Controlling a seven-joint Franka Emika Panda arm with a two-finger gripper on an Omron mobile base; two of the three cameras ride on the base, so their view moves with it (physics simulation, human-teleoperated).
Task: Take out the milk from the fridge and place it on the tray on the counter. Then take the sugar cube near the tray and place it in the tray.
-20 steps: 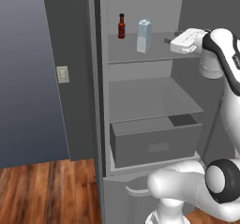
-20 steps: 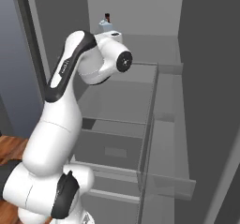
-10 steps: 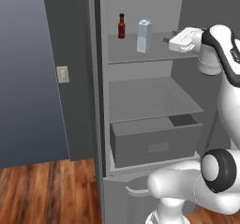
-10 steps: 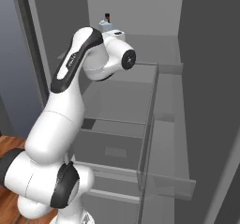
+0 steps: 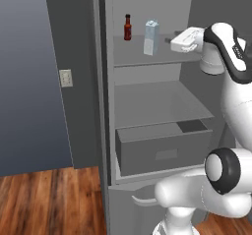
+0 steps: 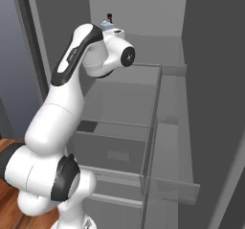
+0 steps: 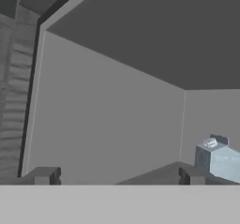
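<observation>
Meanwhile the hand (image 5: 171,42), fingers spread wide and empty, has edged closer to the milk (image 5: 151,37).

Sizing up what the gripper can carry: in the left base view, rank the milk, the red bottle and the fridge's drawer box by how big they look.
1. drawer box
2. milk
3. red bottle, slimmer and shorter than the milk, though it stands a little further back.

Fridge: a tall grey cabinet-like fridge (image 6: 191,55) is seen open, with grey shelves inside.
Drawer: a grey drawer box (image 6: 112,144) is placed low inside the fridge.
Arm: the white arm (image 6: 72,84) is raised to the upper shelf.
Bottle: the black cap of a dark bottle (image 6: 109,17) is seen just behind the arm.
</observation>
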